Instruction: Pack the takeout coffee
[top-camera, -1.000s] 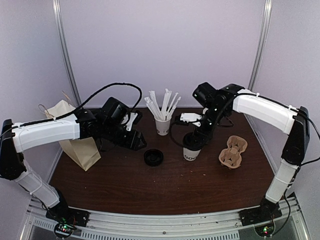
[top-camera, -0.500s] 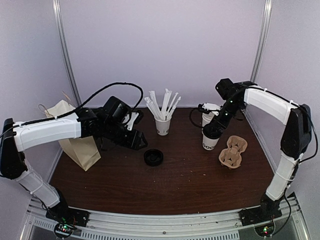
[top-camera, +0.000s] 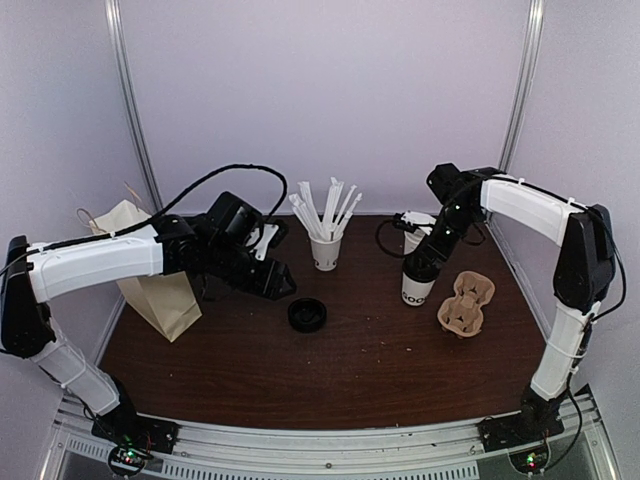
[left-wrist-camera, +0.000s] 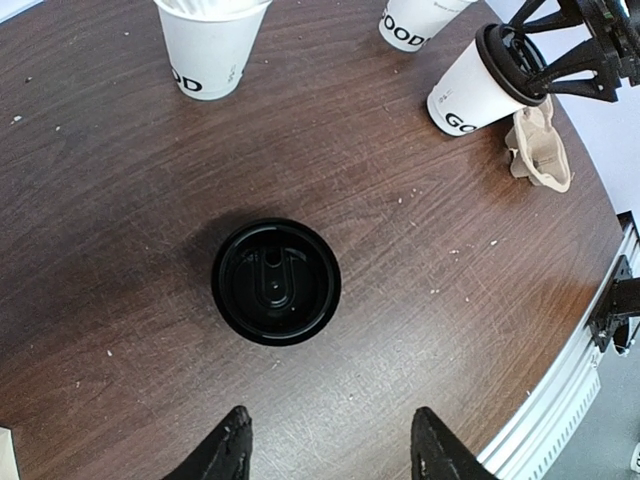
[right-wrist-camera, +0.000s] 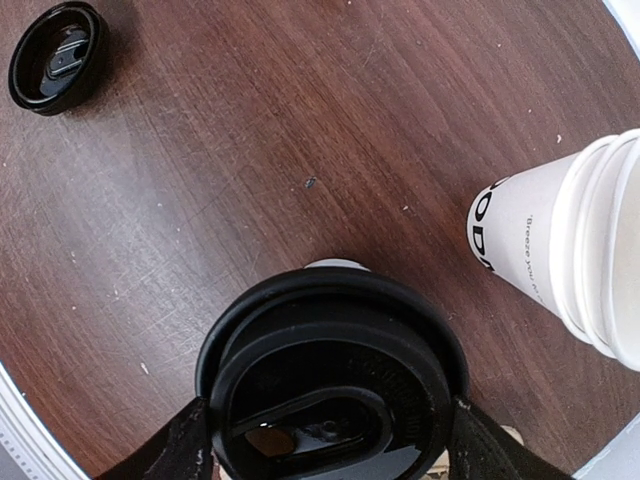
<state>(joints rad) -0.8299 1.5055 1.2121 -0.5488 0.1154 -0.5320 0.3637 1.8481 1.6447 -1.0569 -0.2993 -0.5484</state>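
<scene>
While clamping takeout coffee (top-camera: 415, 288) by its rim in right claw (right-wrist-camera: 330, 445), hovering left claw (left-wrist-camera: 330, 455) open, empty, loose black lid (left-wrist-camera: 275, 282) right beneath.

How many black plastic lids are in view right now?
2. One loose lid lies on the middle of the table; the other lid caps the takeout coffee held by the right gripper, beside the cup carrier. None seems hidden.
</scene>
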